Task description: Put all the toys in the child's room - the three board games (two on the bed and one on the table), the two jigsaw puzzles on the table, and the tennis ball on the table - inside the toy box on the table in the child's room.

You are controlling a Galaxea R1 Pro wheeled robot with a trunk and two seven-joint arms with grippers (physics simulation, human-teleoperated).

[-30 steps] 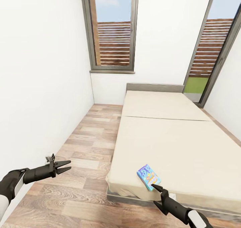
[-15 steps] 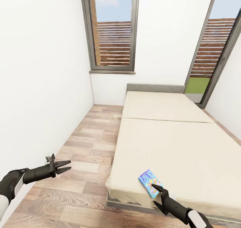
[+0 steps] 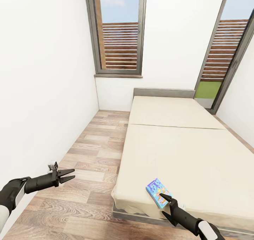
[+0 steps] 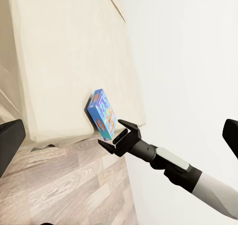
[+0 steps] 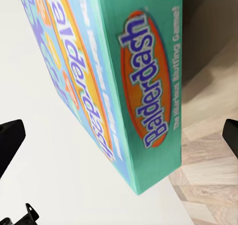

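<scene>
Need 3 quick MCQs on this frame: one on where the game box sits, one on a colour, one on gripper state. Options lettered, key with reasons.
1. Where does the board game lie?
A. on the floor
B. on the bed, near its near left corner
C. on the window sill

2. What colour is the box's side panel with the printed title?
A. green
B. red
C. black

3. How is the right gripper?
A. shut on the box
B. open at the box's near end
C. shut, empty

Key: B, the head view shows it on the mattress by the corner; A, the right wrist view shows a green side; B, the left wrist view shows spread fingers.
</scene>
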